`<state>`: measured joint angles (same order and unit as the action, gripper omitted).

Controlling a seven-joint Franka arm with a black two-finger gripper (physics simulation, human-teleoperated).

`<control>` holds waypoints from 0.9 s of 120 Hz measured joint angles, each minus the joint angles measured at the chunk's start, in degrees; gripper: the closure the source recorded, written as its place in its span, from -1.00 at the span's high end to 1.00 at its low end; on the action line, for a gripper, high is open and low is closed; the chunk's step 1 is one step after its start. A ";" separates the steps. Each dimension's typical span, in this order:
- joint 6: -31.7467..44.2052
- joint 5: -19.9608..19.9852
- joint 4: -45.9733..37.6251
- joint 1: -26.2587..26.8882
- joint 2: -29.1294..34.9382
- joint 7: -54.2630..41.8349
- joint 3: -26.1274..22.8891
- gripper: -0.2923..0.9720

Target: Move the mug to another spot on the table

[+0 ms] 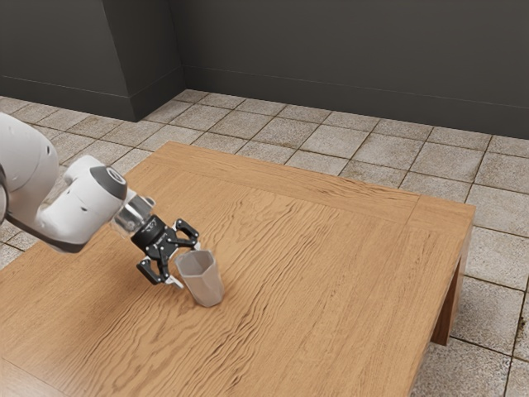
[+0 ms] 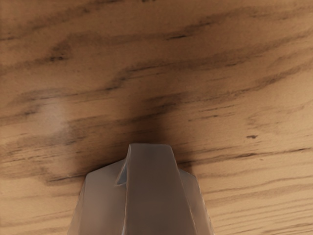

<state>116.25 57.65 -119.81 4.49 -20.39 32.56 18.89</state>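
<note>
Pretty soft, even light over the table (image 1: pixel 331 273); dim, dark walls (image 1: pixel 331 41) behind; smudgy dark shadow (image 2: pixel 146 122) right by the mug (image 2: pixel 146 196); faint pale sheen (image 2: pixel 51 115) nearby.

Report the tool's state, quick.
Tool: at the side of the mug; open.

Bare indoor room, simulator-rendered, closest to a robot test space. Floored in large grey-beige stone tiles (image 1: pixel 397 141) with dark grout lines. Closed in by plain dark grey walls (image 1: pixel 331 41) with a low skirting along the foot, plus a boxed-out wall corner (image 1: pixel 140 50) jutting forward at the exterior view's left. Furnished with one low wooden desk (image 1: pixel 331 248), heavy wavy grain, slab leg at the end. Marked as a test setup by the white robot arm (image 1: pixel 50 198) reaching over that desk.
</note>
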 joint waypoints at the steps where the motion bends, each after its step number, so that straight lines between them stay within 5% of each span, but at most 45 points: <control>1: -0.01 0.01 0.00 0.00 -0.02 -0.02 0.00 0.48; 32: -0.09 -0.16 0.31 -0.18 -0.28 -0.50 0.78 0.52; 68: 0.34 -3.36 3.77 -0.36 -0.05 -1.34 7.72 0.53; 80: 0.57 -8.57 4.88 -0.29 2.55 -1.26 8.19 0.54; 108: -1.10 -28.92 6.71 -0.15 11.93 1.29 4.13 0.54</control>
<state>115.15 28.73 -113.10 4.34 -8.47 33.85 23.02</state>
